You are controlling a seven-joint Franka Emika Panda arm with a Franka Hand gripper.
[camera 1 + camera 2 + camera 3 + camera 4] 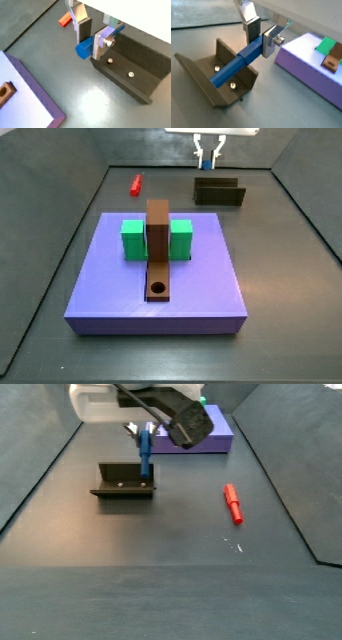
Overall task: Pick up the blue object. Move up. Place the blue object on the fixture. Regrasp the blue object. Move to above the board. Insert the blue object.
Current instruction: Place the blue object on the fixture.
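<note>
My gripper (90,42) is shut on the blue object (83,48), a slim blue peg, with the dark pads on its upper end. In a wrist view the peg (234,65) slopes down from the gripper (260,42) over the dark fixture (204,82), its lower end hanging in the air. In a side view the gripper (143,432) holds the peg (143,452) steeply over the fixture (123,482). The purple board (201,288) lies nearer the front, away from the gripper (207,158).
A red peg (233,503) lies loose on the floor beside the fixture; it also shows in a wrist view (64,20). The board carries two green blocks (132,238) and a long brown bar (158,248) with a round hole. Dark walls bound the floor.
</note>
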